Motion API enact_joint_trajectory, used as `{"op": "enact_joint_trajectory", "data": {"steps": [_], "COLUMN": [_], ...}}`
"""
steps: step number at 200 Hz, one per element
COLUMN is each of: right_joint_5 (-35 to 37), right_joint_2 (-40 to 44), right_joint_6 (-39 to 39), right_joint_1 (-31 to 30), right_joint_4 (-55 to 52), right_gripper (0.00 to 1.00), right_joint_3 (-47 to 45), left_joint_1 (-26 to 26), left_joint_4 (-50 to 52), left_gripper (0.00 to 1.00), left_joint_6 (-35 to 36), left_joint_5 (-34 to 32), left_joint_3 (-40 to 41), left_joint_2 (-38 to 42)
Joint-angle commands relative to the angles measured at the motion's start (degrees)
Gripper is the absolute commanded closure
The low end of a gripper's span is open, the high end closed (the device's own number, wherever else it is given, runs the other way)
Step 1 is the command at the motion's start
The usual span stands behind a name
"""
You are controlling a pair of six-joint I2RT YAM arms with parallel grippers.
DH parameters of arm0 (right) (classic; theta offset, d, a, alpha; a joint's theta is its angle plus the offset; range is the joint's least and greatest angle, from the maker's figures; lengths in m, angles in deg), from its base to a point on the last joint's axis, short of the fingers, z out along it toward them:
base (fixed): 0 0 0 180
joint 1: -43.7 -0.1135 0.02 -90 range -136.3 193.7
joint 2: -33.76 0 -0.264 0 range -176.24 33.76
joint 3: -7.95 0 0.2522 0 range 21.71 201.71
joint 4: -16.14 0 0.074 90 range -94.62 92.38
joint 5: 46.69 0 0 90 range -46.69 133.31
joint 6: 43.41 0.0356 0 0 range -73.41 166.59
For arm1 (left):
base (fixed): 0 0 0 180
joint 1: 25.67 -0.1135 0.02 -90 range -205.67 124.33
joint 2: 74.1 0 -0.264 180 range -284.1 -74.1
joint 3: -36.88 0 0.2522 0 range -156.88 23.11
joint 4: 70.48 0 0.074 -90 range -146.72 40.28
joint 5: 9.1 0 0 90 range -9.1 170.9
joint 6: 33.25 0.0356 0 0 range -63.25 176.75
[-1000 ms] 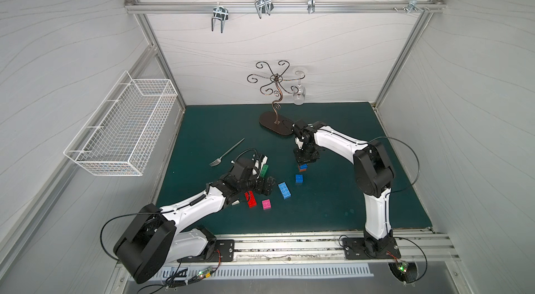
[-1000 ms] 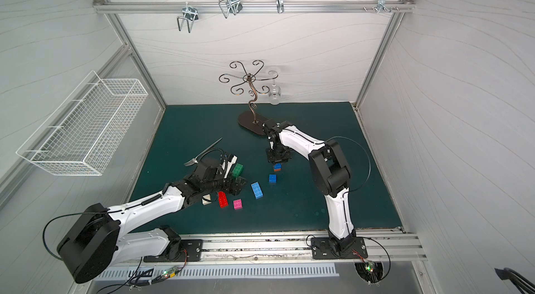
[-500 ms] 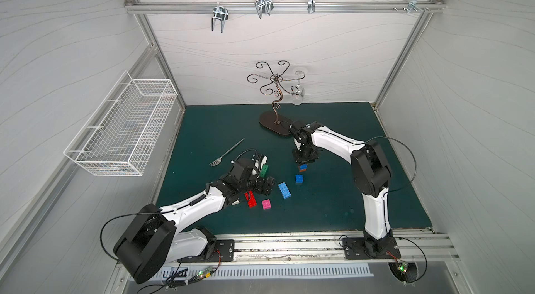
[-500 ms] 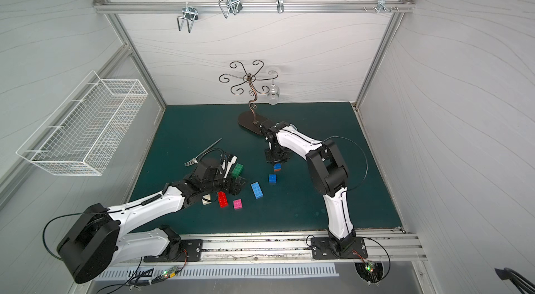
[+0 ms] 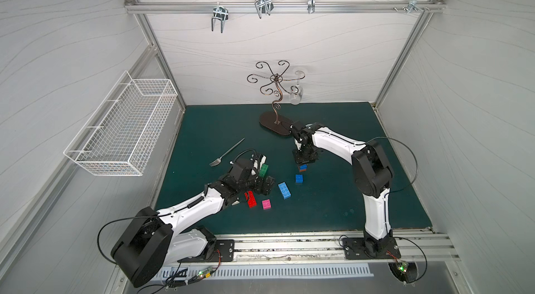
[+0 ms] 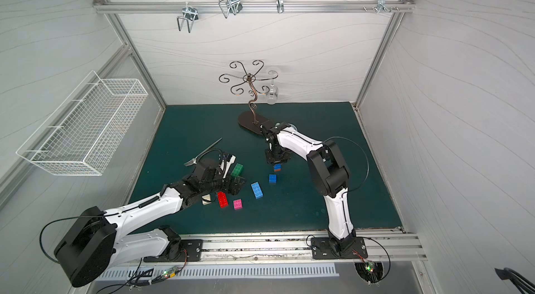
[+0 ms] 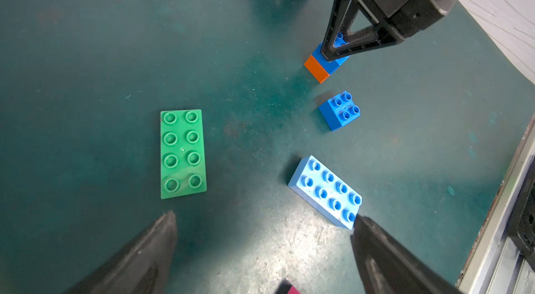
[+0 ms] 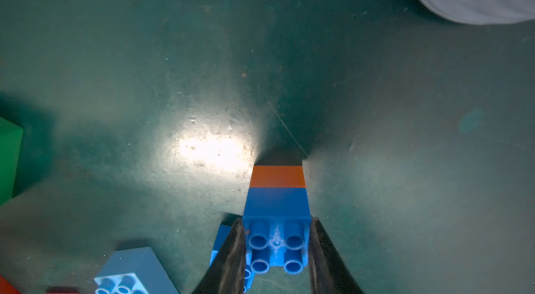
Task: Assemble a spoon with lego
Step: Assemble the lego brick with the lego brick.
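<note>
The left arm (image 5: 191,211) stretches low from its base toward the middle. The left end effector (image 7: 263,220) points forward and down, its two fingers spread wide with nothing between them. The right arm (image 5: 333,140) rises from its base, folds at the elbow and reaches inward. The right end effector (image 8: 276,229) points straight down, fingers closed on a blue-and-orange brick stack (image 8: 276,191).
</note>
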Motion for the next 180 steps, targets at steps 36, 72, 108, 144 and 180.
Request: {"op": "enact_joint_trajectory", "data": {"steps": [36, 72, 108, 144, 180], "right_joint_5": [-2.76, -2.00, -1.56, 0.73, 1.37], "right_joint_2": [-3.27, -0.16, 1.89, 6.28, 9.95], "right_joint_6": [0.89, 1.07, 1.53, 3.89, 7.43], "right_joint_1": [-0.34, 0.55, 0.42, -2.18, -5.93], "right_joint_4": [-1.02, -1.64, -2.88, -3.75, -2.74], "right_gripper": [0.66, 0.53, 0.43, 0.33, 0.30], "right_joint_3": [-1.91, -0.18, -0.67, -4.38, -8.87], "left_joint_1": [0.27, 0.33, 0.28, 0.31, 0.33], "left_joint_4": [-1.28, -1.08, -0.80, -0.98, -0.64], "left_gripper": [0.01, 0.01, 0.01, 0.01, 0.01], "left_joint_6": [0.71, 0.74, 0.64, 0.12, -0.16], "left_joint_5": [-0.94, -1.10, -1.20, -1.76, -1.93], "left_joint_3": [-0.07, 0.01, -0.16, 0.54, 0.86], "left_joint_2": [1.11, 1.37, 1.53, 2.37, 2.93]}}
